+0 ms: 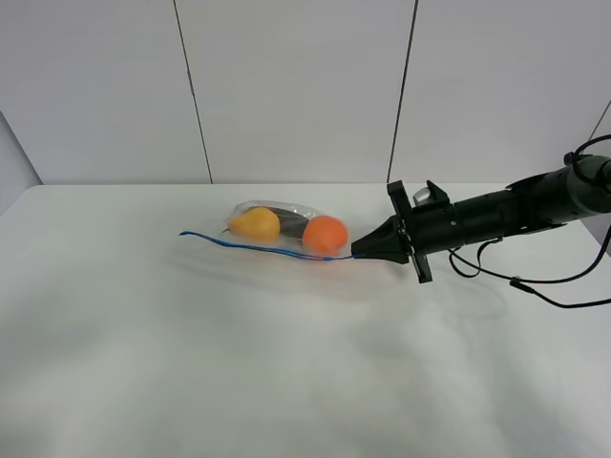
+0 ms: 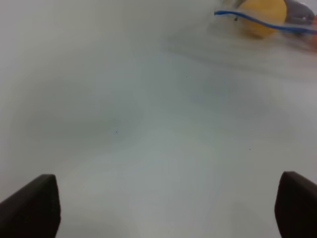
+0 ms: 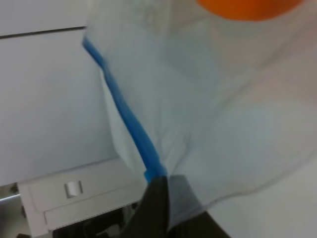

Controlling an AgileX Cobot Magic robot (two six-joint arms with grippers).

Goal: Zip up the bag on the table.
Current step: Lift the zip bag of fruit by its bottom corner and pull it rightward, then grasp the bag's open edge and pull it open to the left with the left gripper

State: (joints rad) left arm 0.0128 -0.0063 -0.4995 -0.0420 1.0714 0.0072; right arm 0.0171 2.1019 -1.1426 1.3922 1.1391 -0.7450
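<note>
Bag (image 1: 286, 227) placement from the high camera: it lies flat near the middle of the table (image 1: 191, 363), with a yellow pear (image 1: 254, 225), an orange (image 1: 325, 235) and a dark item (image 1: 286, 216) showing through the clear plastic. Its blue zipper strip (image 1: 248, 246) runs along the near long edge, roughly left to right across the view and dipping slightly toward the right end. The right gripper (image 1: 361, 253) reaches in from the right along almost that same line and meets the strip's right end, just beside the orange. No left arm shows in this view. In the left wrist view, the left gripper (image 2: 163, 207) has its fingertips (image 2: 29, 208) spread wide with nothing between them, only bare tabletop. The pear and the strip's free end sit ahead of it and well apart, off to one side. In the right wrist view the right gripper's jaws are closed on the end of the blue strip, with clear plastic bunched beside them. The strip leads straight away from the jaws, with the orange off to its side. My judgement is that the closing stroke must travel along the strip's length toward the pear end. The right arm is already on the line, while the left is the one free to steady that far end.
</note>
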